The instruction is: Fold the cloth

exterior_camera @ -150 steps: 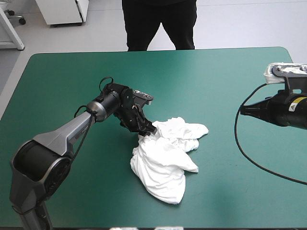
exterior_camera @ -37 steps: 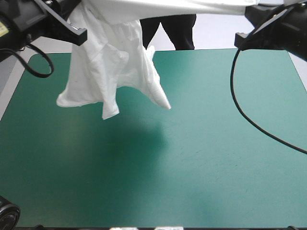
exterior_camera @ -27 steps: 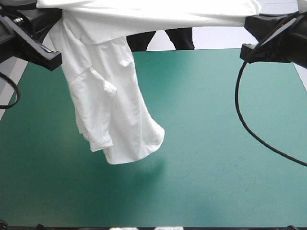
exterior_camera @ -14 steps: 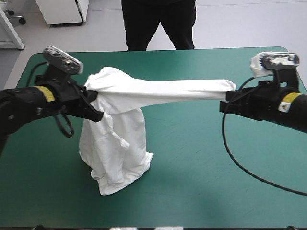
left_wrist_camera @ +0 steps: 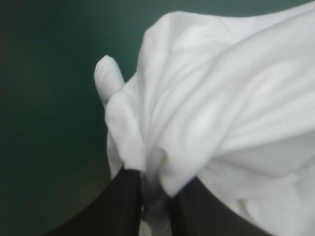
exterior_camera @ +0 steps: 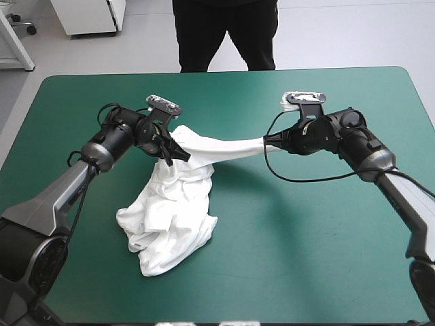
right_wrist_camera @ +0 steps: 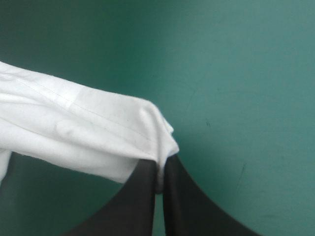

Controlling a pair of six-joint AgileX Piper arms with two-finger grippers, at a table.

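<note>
T-shirt [exterior_camera: 170,217], white: crumpled heap on teal-green table [exterior_camera: 312,258], one band stretched taut left-to-right between left gripper [exterior_camera: 181,155] and right gripper [exterior_camera: 266,143], both pinching it.

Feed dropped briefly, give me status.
Left gripper shut on T-shirt. Right gripper shut on T-shirt. One strip stretched between them, rest heaped on table. Nothing blocking seen.

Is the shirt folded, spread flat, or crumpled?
Crumpled, not folded: the T-shirt lies mostly heaped on the table, one twisted band held up between the left jaws and right jaws.
</note>
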